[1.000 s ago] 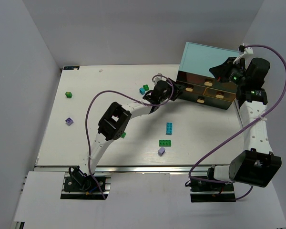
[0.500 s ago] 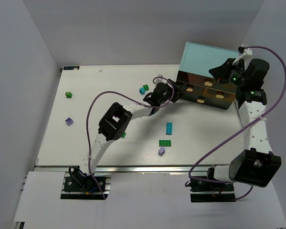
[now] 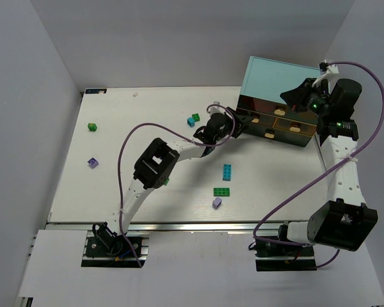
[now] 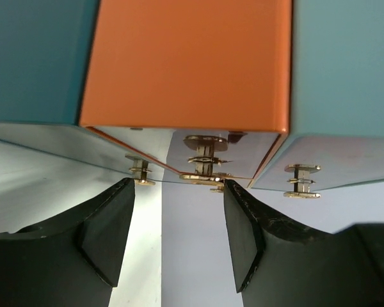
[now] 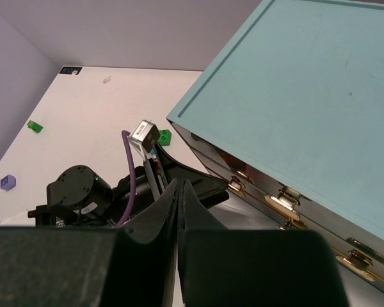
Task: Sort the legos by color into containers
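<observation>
The light teal cabinet [image 3: 278,78] stands at the back right, with its clear drawers and tan handles [image 3: 267,133] facing front. My left gripper [image 3: 235,123] is open and empty at the leftmost drawer. In the left wrist view its jaws [image 4: 179,192] stand apart, and a tan handle [image 4: 203,158] sits just beyond the tips, below an orange drawer [image 4: 185,64]. My right gripper [image 3: 293,96] is shut and empty above the cabinet top [image 5: 307,83]. Loose legos lie on the table: cyan [image 3: 227,171], green [image 3: 221,192], lavender [image 3: 217,203].
More bricks lie to the left: a cyan and green pair [image 3: 192,119], a green one [image 3: 92,127], a lavender one [image 3: 93,163] and a small green one [image 3: 166,181] by the left arm. White walls close in the table [image 3: 115,192] on three sides.
My left gripper has edged a little to the right, closer to the leftmost drawer. The right arm has not moved.
</observation>
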Controlling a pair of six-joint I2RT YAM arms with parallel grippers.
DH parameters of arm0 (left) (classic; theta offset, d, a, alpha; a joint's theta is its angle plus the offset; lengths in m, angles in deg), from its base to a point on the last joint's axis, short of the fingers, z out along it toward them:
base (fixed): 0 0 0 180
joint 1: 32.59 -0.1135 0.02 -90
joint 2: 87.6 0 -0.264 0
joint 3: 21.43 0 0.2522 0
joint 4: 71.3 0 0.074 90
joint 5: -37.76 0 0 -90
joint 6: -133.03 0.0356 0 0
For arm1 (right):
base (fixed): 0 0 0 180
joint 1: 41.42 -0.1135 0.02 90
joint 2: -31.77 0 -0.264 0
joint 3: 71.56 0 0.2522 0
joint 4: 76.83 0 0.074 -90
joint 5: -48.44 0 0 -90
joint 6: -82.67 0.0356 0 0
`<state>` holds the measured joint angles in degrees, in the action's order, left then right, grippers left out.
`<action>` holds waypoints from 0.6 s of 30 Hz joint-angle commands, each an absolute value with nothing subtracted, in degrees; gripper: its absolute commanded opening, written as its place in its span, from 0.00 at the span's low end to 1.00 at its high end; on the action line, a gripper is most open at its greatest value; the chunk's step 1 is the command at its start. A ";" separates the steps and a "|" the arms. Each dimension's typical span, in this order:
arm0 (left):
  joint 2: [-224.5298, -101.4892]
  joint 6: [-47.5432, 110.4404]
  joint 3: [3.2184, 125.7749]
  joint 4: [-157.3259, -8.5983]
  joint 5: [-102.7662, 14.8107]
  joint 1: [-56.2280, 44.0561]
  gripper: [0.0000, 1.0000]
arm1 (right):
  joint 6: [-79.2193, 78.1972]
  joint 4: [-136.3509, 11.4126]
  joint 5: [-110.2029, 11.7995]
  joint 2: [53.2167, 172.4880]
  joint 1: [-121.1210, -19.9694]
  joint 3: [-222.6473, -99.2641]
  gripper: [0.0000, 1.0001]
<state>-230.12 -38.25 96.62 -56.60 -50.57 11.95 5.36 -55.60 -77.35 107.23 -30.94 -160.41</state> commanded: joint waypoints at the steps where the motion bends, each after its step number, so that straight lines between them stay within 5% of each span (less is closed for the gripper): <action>1: -230.60 -38.88 100.16 -56.85 -51.45 12.68 0.67 | 4.28 -57.09 -77.60 105.78 -30.52 -160.12 0.00; 18: -233.06 -44.07 104.47 -59.84 -58.56 13.73 0.61 | 4.36 -57.00 -77.60 105.25 -30.34 -159.59 0.00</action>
